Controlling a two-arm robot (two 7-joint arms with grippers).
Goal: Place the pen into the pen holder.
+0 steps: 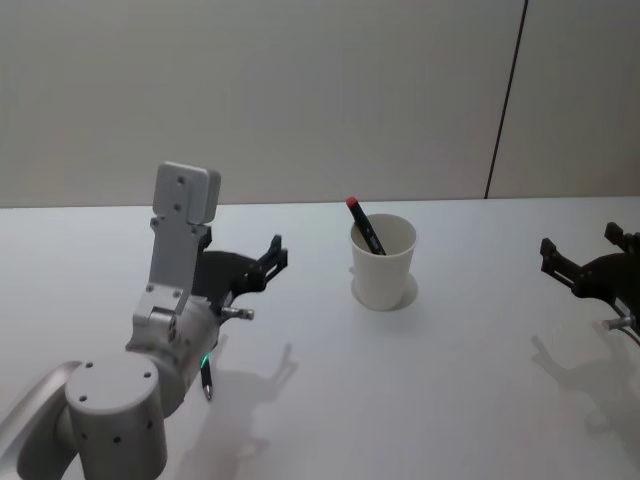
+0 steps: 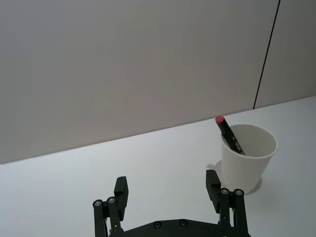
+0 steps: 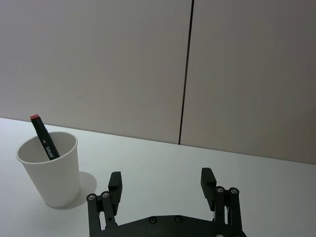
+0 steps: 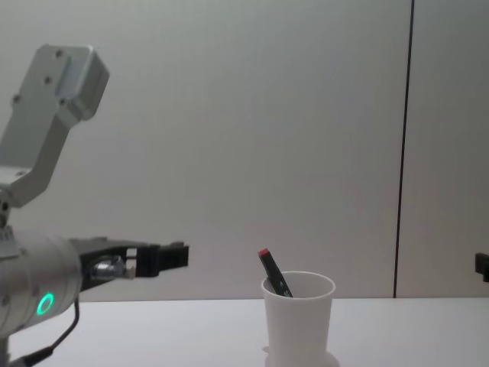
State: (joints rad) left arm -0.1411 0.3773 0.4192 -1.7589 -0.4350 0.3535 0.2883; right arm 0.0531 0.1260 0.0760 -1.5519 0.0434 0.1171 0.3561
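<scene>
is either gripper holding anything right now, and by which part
Nothing is held. The left gripper and right gripper are both open and empty; the pen stands tilted inside the pen holder.

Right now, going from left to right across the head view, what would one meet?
Left gripper, open → pen holder with the pen standing in it → right gripper, open.

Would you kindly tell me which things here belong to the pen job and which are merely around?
Job: pen, leaning inside the paper cup; left end effector, open, on the cup's left; right end effector, open, on its right.
Just there: table; wall.
</scene>
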